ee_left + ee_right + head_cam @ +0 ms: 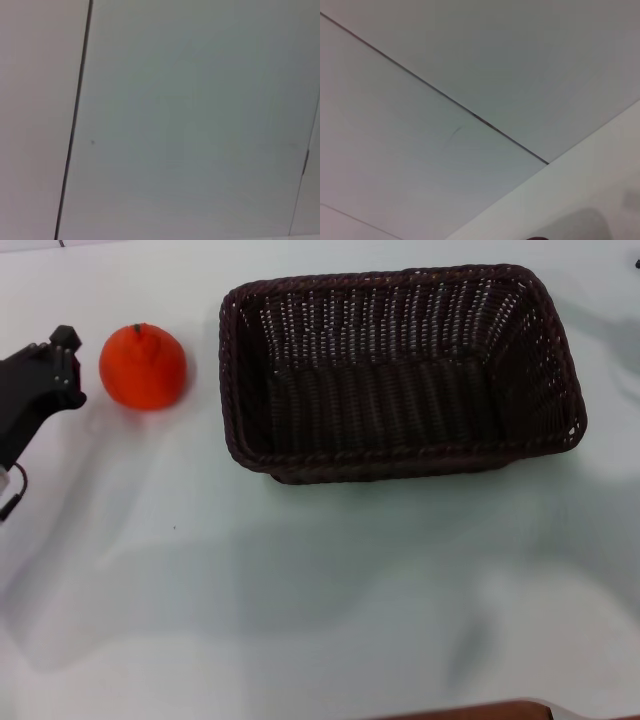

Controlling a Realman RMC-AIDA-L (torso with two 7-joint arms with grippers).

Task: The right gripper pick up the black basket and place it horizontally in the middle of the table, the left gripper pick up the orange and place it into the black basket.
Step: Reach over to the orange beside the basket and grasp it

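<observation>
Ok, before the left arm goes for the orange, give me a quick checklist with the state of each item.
1. Black basket lies horizontally near mid-table, upright, mouth open: ok.
2. Basket interior free of other things: ok.
3. Orange sits on the table, apart from the basket's left rim, not yet inside: ok to pick.
4. Left tool sits just left of the orange, close but not holding it; open or shut: cannot tell.
5. Right tool away from the basket: not in view, cannot tell.
6. Bare table between orange and basket: ok.
</observation>
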